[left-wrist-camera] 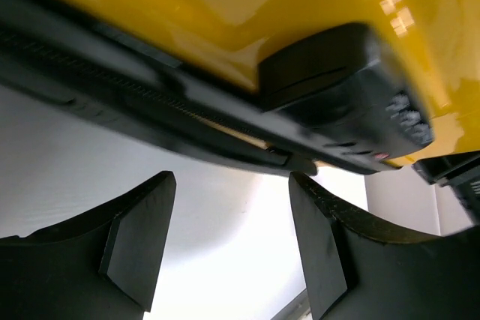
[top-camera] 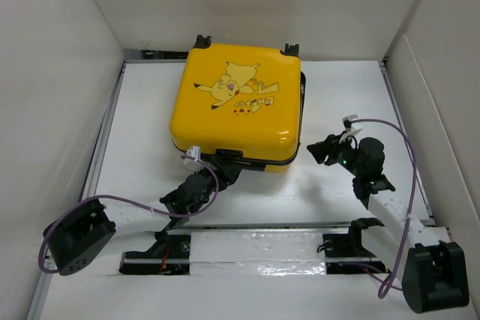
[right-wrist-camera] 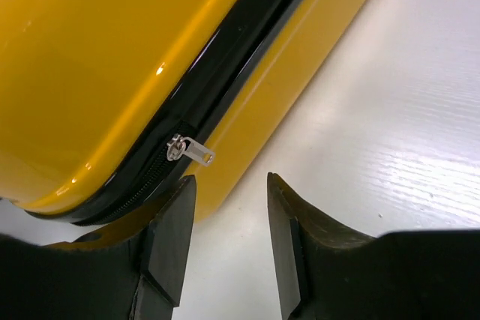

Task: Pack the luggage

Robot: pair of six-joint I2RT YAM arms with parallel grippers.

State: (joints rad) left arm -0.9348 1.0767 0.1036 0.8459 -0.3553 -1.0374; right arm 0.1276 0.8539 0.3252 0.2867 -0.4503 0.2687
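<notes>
1. The luggage [top-camera: 240, 121] lies flat and closed on the white table [top-camera: 142, 118], at the centre and towards the far side. The Pikachu print [top-camera: 236, 86] faces up, and the two black wheels [top-camera: 202, 40] sit on the far edge.
2. The left gripper [top-camera: 223, 170] is at the case's near edge, left of centre and low to the table.
3. In the left wrist view the left gripper [left-wrist-camera: 229, 181] has its fingers spread with only bare table in the gap. Just above the fingertips [left-wrist-camera: 142, 215] are the black zip band and a black block with small dials [left-wrist-camera: 337, 88], mounted on the yellow shell. I can't tell if anything touches.
4. The right gripper [top-camera: 321, 151] is just beside the case's near right corner and points at it.
5. In the right wrist view the right gripper [right-wrist-camera: 230, 181] also has its fingers apart and is pinching nothing. Its left finger [right-wrist-camera: 169, 237] overlaps the lower yellow shell, but I can't confirm contact.
6. The silver zipper pull [right-wrist-camera: 191, 151] lies on the black zip band at the rounded corner, just above that finger and outside the gap.
7. The zip track looks closed along the visible stretch.
8. Purple cable [top-camera: 409, 155] loops off the right arm, with a similar loop by the left base.
</notes>
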